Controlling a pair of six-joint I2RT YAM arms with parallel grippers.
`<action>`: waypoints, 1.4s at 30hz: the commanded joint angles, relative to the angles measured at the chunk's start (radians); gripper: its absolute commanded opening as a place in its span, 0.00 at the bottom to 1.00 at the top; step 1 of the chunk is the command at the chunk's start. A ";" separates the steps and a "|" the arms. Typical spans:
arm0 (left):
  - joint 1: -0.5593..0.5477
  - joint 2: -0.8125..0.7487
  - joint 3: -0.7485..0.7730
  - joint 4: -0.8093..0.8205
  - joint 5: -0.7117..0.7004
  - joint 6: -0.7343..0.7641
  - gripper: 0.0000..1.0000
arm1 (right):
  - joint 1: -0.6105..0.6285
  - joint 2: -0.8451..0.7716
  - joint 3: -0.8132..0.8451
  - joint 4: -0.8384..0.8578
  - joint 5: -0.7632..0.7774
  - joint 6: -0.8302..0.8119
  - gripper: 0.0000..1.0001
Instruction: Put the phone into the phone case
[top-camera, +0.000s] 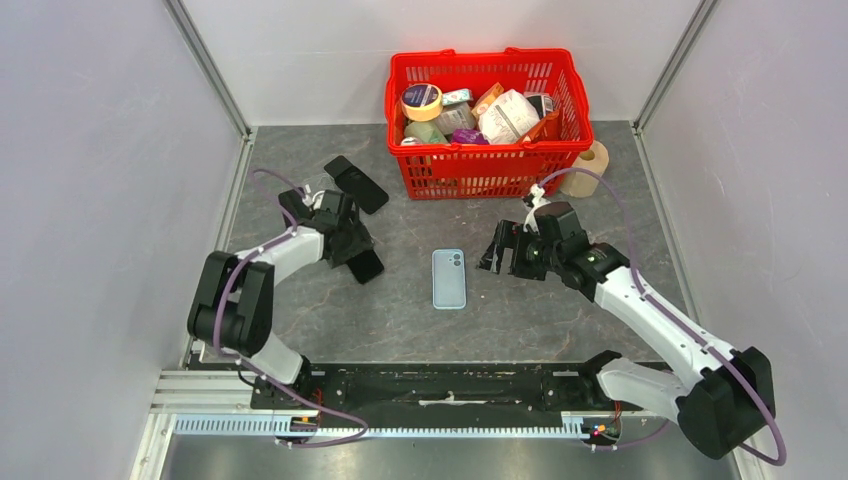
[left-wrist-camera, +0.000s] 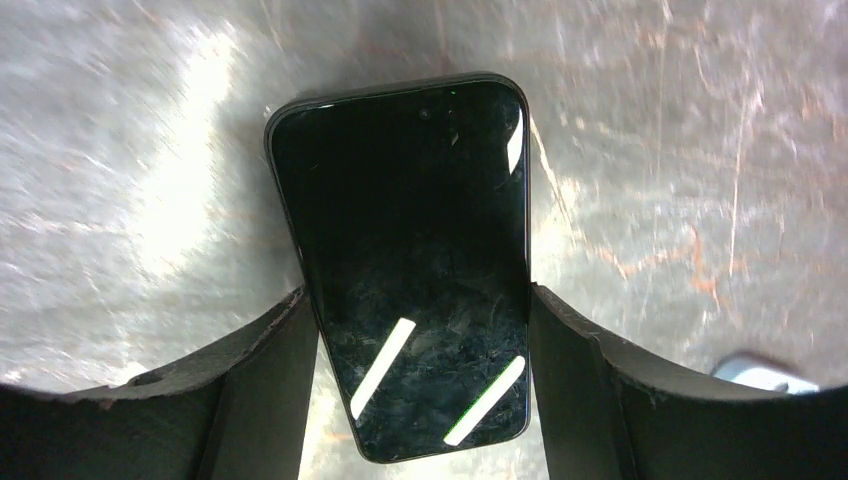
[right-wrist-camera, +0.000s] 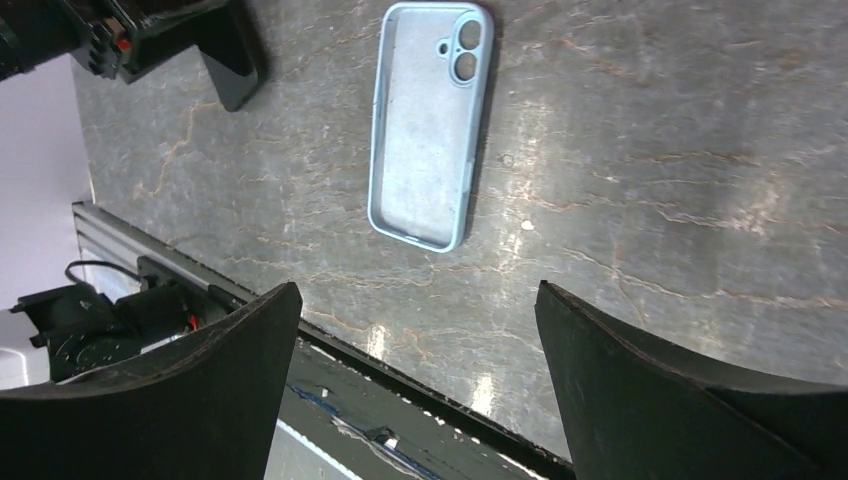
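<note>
Grey marble-look table (top-camera: 560, 310), red basket (top-camera: 480, 172) of groceries at the far edge. It plays no part in the task.

The left gripper (left-wrist-camera: 420, 305) is clamped on the phone (left-wrist-camera: 410, 250), a pad touching each long edge at its lower half. The phone is screen-up, left of table centre. Cannot tell if it is lifted or still flat on the surface.

The right gripper (right-wrist-camera: 415, 320) is spread wide and empty, hovering just right of the phone case (top-camera: 449, 279).

The case is light blue and lies open side up at table centre, well apart from the phone, camera cutout at its far end.

Handling judgement:
- Phone: rigid, moderately heavy, glossy glass, so slippery and breakable. The grip across the width is right, but should be nearer mid-length for balance.
- Case: light and looks soft, likely to slide or flex when pressed, so the right arm probably needs to pin one edge.
- Seat one end first, then press the other down.

A second black slab (top-camera: 356, 183) lies far-left. A roll (top-camera: 585, 168) sits beside the basket.
</note>
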 joint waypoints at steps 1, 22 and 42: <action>-0.050 -0.087 -0.063 0.072 0.119 -0.037 0.29 | 0.000 0.034 -0.018 0.148 -0.133 0.007 0.93; -0.232 -0.256 -0.191 0.221 0.287 -0.108 0.29 | 0.243 0.437 0.044 0.489 -0.151 0.089 0.69; -0.324 -0.242 -0.145 0.250 0.311 -0.151 0.29 | 0.290 0.573 0.041 0.669 -0.051 0.213 0.53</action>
